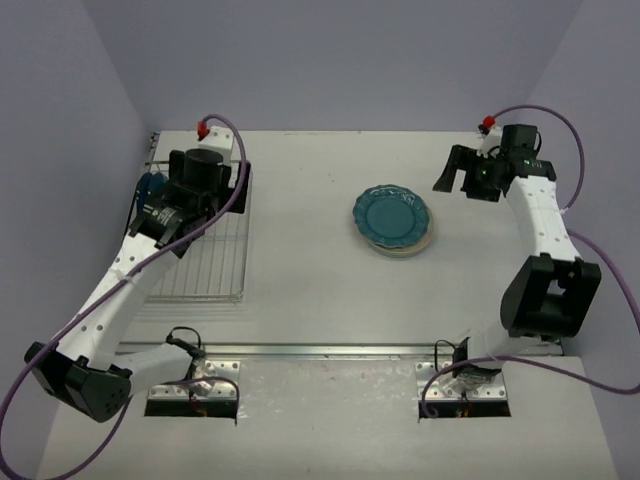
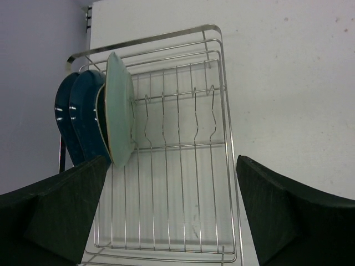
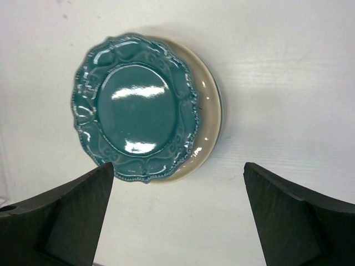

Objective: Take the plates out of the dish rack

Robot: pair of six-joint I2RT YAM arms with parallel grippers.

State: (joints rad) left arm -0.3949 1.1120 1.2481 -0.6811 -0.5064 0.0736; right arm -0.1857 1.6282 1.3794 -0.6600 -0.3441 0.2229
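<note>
Over the left rack [image 2: 228, 138], my left gripper [image 2: 172, 166] gapes empty by upright plates [image 2: 119, 111]; far right, my right gripper [image 3: 178, 169] spreads empty near a teal plate [image 3: 133, 105] atop a cream plate [image 3: 208, 111]

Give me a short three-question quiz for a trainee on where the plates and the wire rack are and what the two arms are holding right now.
1. True or false: the teal scalloped ceramic plate lies on top of a cream round plate on the white table.
2. The pale blue round plate is: A) upright in the silver wire dish rack, beside dark navy plates; B) flat on the table; C) gripped by an arm.
3. What do the left fingers and right fingers hold?
Key: 1 true; 2 A; 3 nothing, both sets stand open.
</note>
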